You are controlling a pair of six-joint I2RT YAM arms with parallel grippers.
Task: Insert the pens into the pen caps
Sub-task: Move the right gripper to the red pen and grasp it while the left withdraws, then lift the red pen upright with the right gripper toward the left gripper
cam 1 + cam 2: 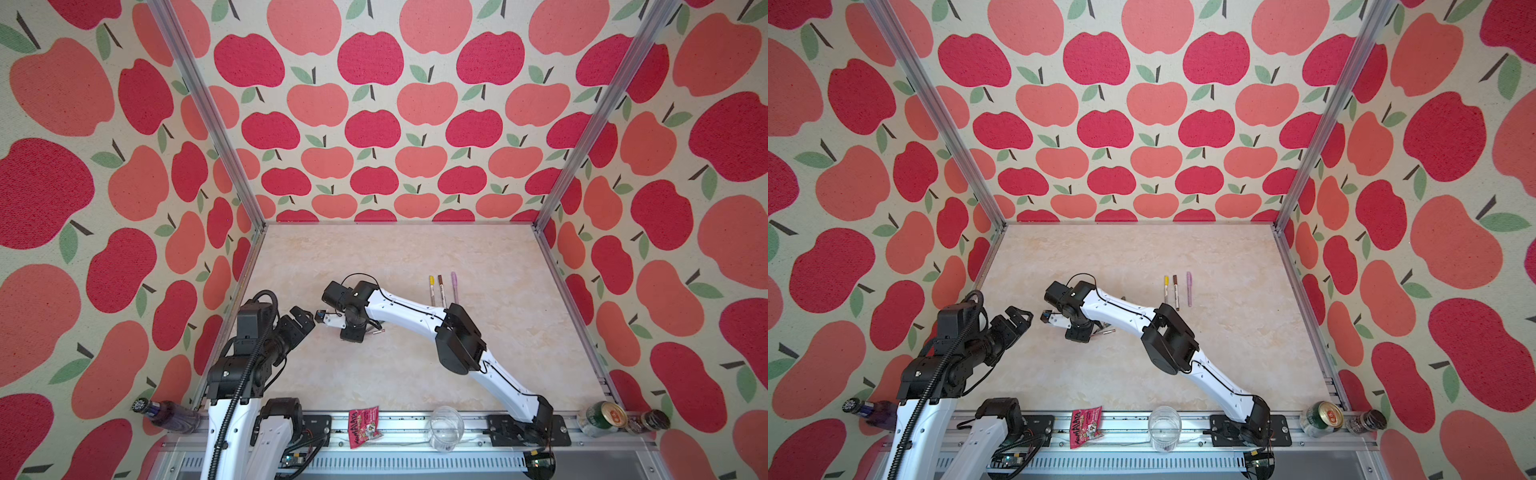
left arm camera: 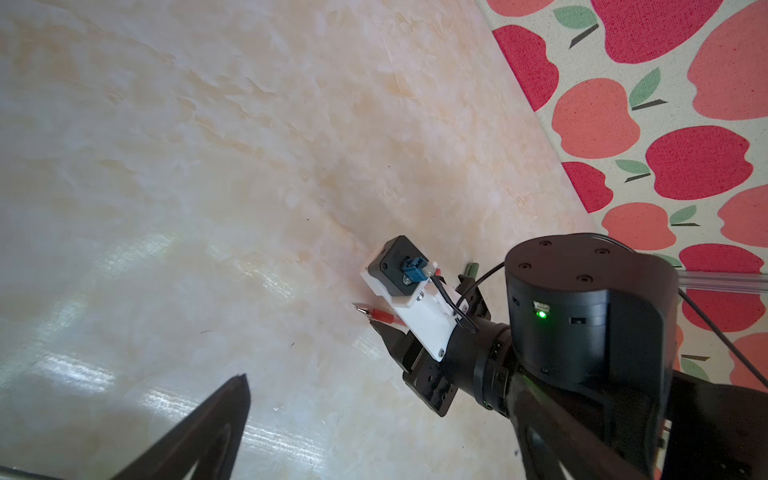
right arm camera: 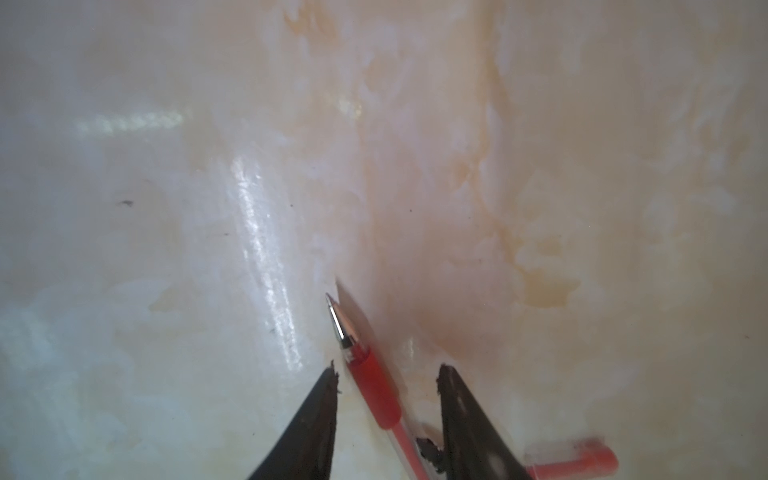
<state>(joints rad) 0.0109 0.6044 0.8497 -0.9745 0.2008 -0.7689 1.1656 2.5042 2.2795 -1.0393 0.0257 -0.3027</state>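
Right tool (image 3: 387,367) parted astride red pen (image 3: 372,386), left tool (image 1: 304,318) agape, red cap (image 3: 578,459) beside

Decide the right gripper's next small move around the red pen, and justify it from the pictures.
Probably close the right gripper on the red pen: its open jaws straddle the barrel just behind the bare tip, not yet gripping, while the pen lies flat on the table. The left gripper hangs open nearby.
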